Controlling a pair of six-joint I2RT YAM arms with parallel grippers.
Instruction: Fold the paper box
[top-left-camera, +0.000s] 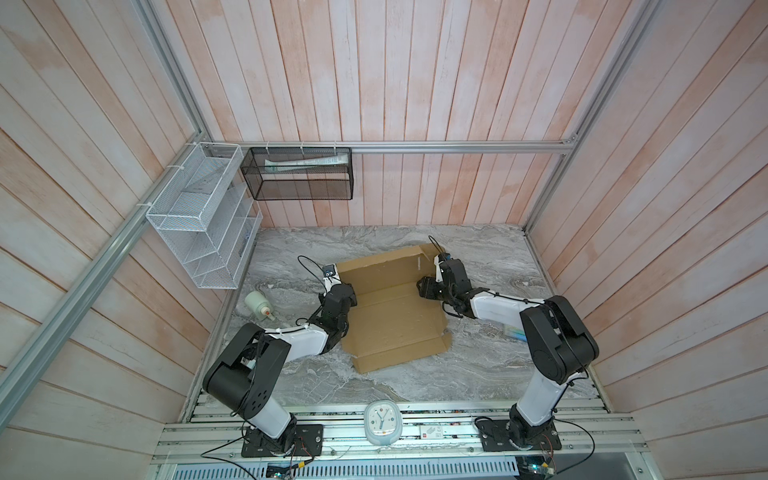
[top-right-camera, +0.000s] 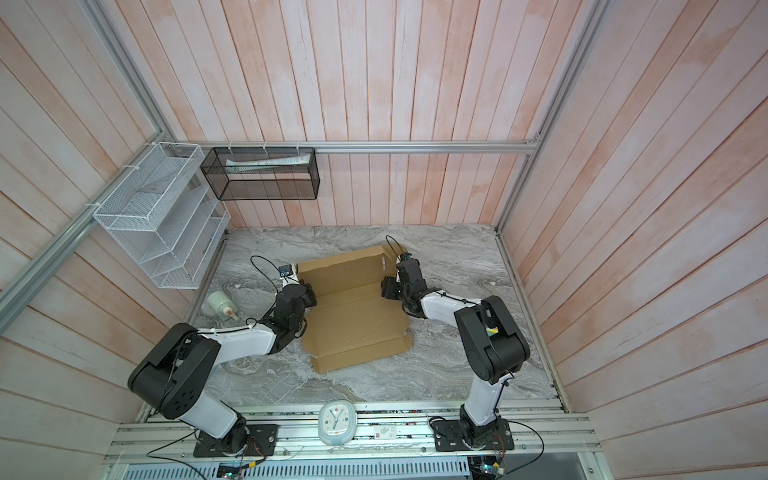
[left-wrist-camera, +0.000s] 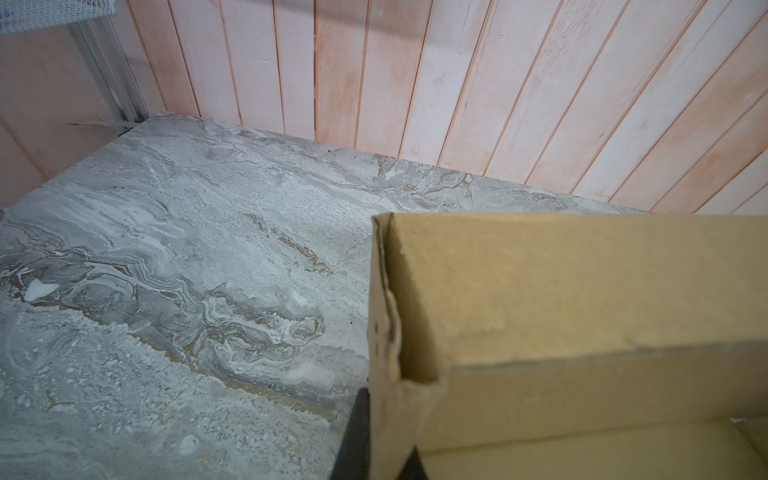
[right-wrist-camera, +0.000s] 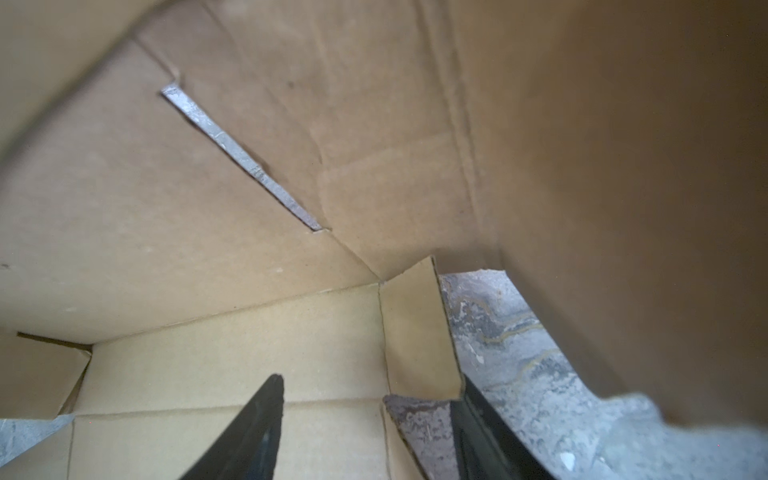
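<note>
The left tool (left-wrist-camera: 384, 449) is clamped on the box (top-left-camera: 395, 316). In the left wrist view its dark fingers (left-wrist-camera: 355, 432) sit one on each side of the raised side wall (left-wrist-camera: 382, 332), pinching the cardboard near the box's far left corner.

The right tool (right-wrist-camera: 370, 386) stands about half wide and holds nothing. In the right wrist view its fingers (right-wrist-camera: 257, 428) reach into the far right corner of the box, one over bare cardboard, the other just beside a small upright tab (right-wrist-camera: 415, 332). Ahead of them a slot (right-wrist-camera: 241, 158) is cut in the cardboard, and a loose side flap (right-wrist-camera: 623, 208) leans over the tool.

In both top views the box (top-right-camera: 357, 316) lies in the middle of the grey marbled worktop (top-left-camera: 478, 257), between the left arm (top-left-camera: 299, 340) and the right arm (top-left-camera: 498, 307). It is partly folded: the far panel (top-left-camera: 374, 270) is raised, the side wall stands, and the near strip (top-left-camera: 403, 353) lies flat on the worktop.

Left of the left arm a white bottle (top-left-camera: 257, 305) lies on its side on the worktop, well apart from the box. A white clock (top-left-camera: 382, 424) rests on the metal rail (top-left-camera: 457, 436) at the near edge. A white mesh rack (top-left-camera: 203, 216) hangs high at the left and a black mesh basket (top-left-camera: 297, 174) at the back, with something pale lying in it.
</note>
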